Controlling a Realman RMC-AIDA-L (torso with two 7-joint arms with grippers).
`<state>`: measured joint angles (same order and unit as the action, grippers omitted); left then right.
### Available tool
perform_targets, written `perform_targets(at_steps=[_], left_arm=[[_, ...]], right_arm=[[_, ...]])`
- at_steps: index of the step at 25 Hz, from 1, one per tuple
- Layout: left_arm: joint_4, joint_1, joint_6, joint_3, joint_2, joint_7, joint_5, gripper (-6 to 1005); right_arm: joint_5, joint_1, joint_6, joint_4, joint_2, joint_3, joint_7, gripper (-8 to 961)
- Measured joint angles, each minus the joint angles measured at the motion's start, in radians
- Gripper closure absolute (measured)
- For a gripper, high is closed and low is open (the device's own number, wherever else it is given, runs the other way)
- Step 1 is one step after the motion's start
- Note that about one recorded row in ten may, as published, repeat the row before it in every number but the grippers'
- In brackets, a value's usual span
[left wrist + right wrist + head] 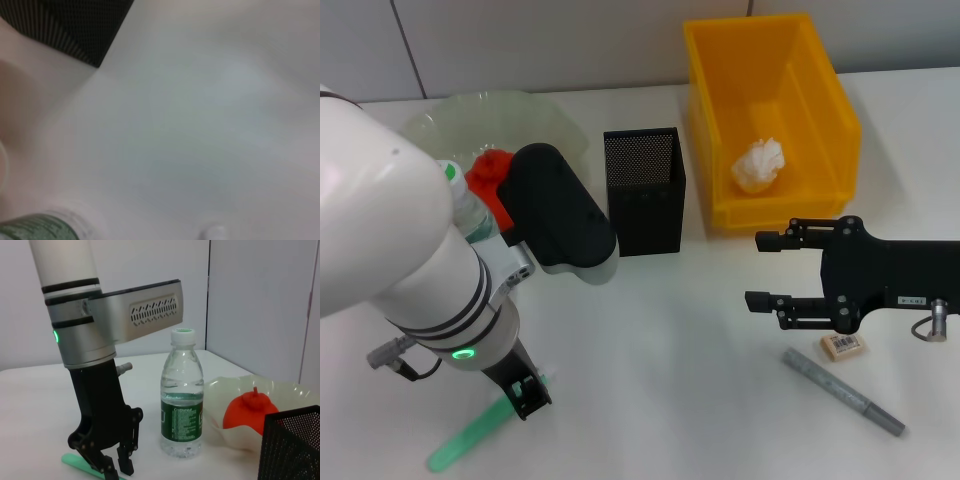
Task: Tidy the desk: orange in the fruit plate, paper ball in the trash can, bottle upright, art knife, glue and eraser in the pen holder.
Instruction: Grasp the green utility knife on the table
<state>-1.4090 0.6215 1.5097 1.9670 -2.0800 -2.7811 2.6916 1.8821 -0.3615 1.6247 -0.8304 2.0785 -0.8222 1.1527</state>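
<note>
White counter, pale tiled wall behind. Left claw down at mint-green flat art knife, fingers slightly parted around it; knife half hidden, long axis diagonal. Clear plastic water bottle upright, mostly hidden behind arm in head view. Right claw open, hovering near small white eraser.

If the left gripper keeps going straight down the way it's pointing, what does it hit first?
Most likely the green art knife lying flat on the table. In the right wrist view the left gripper points down with its fingertips right at the knife's handle, slightly parted; whether they already touch it is unclear.
</note>
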Motion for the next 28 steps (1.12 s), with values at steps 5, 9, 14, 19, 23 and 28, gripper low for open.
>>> perform_targets(at_steps=[5,9,14,19,23,28], left_arm=[[0.011,0.011,-0.005,-0.005,0.0,0.001,-0.006,787],[0.012,0.015,-0.007,-0.006,0.0,0.001,-0.006,785],[0.034,0.023,-0.013,-0.007,0.0,0.002,-0.007,780],[0.038,0.024,-0.019,-0.008,0.0,0.001,-0.007,771],[0.038,0.026,-0.023,-0.008,0.0,0.001,-0.007,762],[0.039,0.026,-0.024,-0.007,0.0,0.002,-0.007,758]], right_arm=[[0.0,-0.002,-0.001,0.001,0.0,0.0,-0.002,264],[0.0,-0.002,-0.002,0.001,0.0,0.0,-0.002,264],[0.0,-0.002,-0.002,0.001,0.0,0.0,-0.002,264],[0.0,-0.002,-0.003,0.001,0.0,0.0,-0.002,264],[0.0,-0.002,-0.004,0.001,0.0,0.0,-0.002,264],[0.0,-0.002,-0.005,0.001,0.0,0.0,-0.002,264]])
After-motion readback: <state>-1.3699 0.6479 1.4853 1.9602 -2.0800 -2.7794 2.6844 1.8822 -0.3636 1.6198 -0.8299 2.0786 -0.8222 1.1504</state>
